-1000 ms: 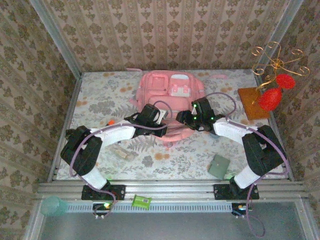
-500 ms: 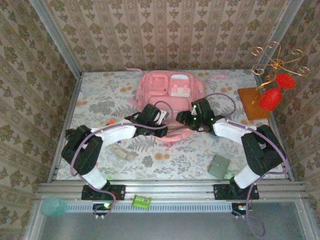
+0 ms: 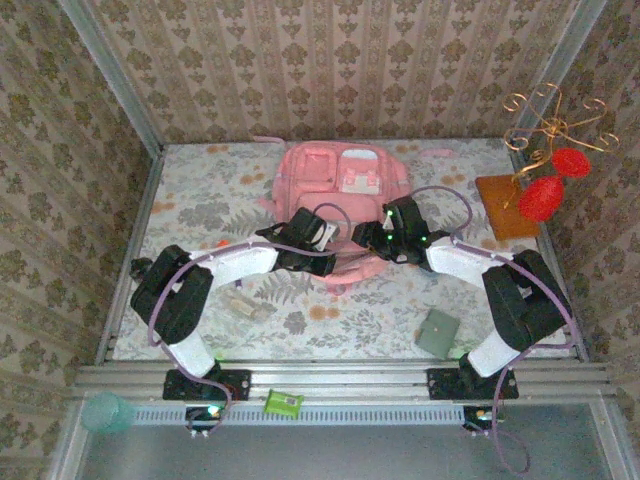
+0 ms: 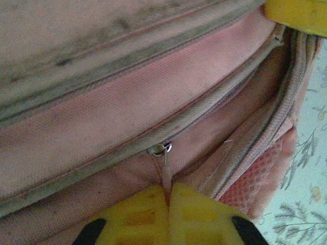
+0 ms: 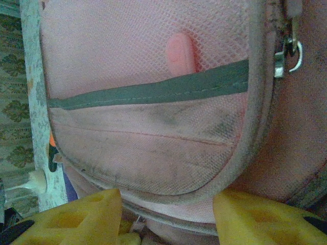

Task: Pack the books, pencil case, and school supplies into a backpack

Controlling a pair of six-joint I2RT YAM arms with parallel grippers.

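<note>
Locate backpack (image 3: 345, 180) at upper centre of top view, lying flat on table (image 3: 200, 200). Note L claw (image 4: 168, 196) at bottom centre of L wrist view: pinched fully together on pull tab (image 4: 166, 171). Trace tab straight up to slider (image 4: 159, 149), just above claw. Follow zip track (image 4: 225, 87) through slider, lower left to upper right of frame, approx. diagonal; treat that line as pull axis, not the tab's own up-down line. Cannot tell which side of slider lies open. Note R claw (image 5: 166, 196) at bottom of R wrist view: approx. half apart, backpack fabric filling gap btw. fingers (image 5: 76, 219), prob. a bracing hold. Judge L arm nearer the zip and the one to run it. Keep pull in line w/ track to avoid jamming.
</note>
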